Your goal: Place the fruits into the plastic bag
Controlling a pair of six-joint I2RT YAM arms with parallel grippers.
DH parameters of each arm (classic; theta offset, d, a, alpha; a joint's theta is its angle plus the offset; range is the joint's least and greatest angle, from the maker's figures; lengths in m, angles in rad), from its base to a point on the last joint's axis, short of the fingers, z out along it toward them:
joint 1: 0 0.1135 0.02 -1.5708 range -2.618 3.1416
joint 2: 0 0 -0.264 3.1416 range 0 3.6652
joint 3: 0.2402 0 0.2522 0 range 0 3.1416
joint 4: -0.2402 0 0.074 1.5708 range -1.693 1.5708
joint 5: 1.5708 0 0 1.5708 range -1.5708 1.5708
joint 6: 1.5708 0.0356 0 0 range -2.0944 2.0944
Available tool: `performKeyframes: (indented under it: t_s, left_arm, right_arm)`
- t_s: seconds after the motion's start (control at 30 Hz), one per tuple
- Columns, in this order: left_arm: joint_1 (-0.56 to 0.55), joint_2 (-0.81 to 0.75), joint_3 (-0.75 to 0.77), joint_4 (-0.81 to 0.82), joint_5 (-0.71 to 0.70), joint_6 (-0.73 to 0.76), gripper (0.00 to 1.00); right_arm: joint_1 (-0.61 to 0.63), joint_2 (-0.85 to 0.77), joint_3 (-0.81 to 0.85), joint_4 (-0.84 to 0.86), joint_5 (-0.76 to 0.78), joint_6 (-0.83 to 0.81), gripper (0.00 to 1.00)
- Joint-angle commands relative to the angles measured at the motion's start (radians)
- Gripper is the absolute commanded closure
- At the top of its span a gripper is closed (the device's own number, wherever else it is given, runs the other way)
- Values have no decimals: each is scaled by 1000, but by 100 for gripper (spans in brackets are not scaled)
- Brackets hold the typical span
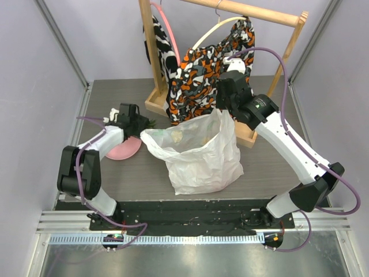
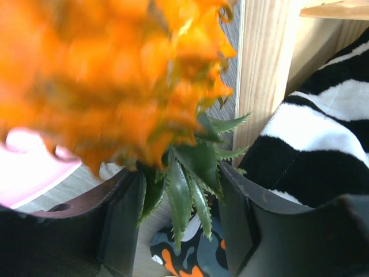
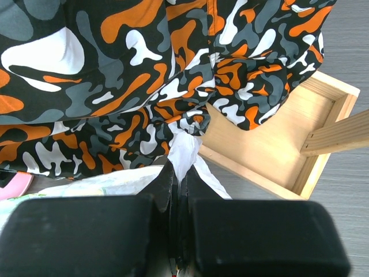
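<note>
The plastic bag (image 1: 202, 156) stands open in the middle of the table, with pale yellowish fruit shapes (image 1: 176, 136) showing through its wall. My right gripper (image 1: 223, 108) is shut on the bag's handle loop (image 3: 185, 147) and holds the far right side of the mouth up; its jaws are pressed together (image 3: 183, 173). My left gripper (image 1: 138, 121) is left of the bag, above the pink plate's edge. It is closing on the orange pineapple (image 2: 115, 75) at its green crown (image 2: 184, 179), and the leaves touch both fingers. Its leaves also show in the top view (image 1: 149, 123). Other fruits are hidden.
The pink plate (image 1: 124, 151) lies under the left gripper and also shows in the left wrist view (image 2: 29, 170). A wooden rack with a post (image 2: 265, 69) and base tray (image 3: 277, 138) stands behind the bag. The orange-black-white cloth (image 1: 202, 75) and a black-white cloth (image 2: 323, 144) hang there.
</note>
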State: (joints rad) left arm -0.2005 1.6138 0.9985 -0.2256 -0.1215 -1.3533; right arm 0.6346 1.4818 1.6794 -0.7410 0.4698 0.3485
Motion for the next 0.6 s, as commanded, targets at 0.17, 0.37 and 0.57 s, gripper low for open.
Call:
performKeyframes:
  t_s: [0.17, 0.37, 0.57]
  left_arm:
    - [7, -129, -44, -37, -64, 103, 57]
    - [7, -176, -80, -34, -53, 115, 73]
    - [7, -232, -90, -73, -47, 157, 96]
  right_arm:
    - [-4, -25, 25, 23, -2, 3, 98]
    - [-4, -31, 19, 23, -19, 15, 98]
    - [-4, -48, 5, 23, -25, 27, 98]
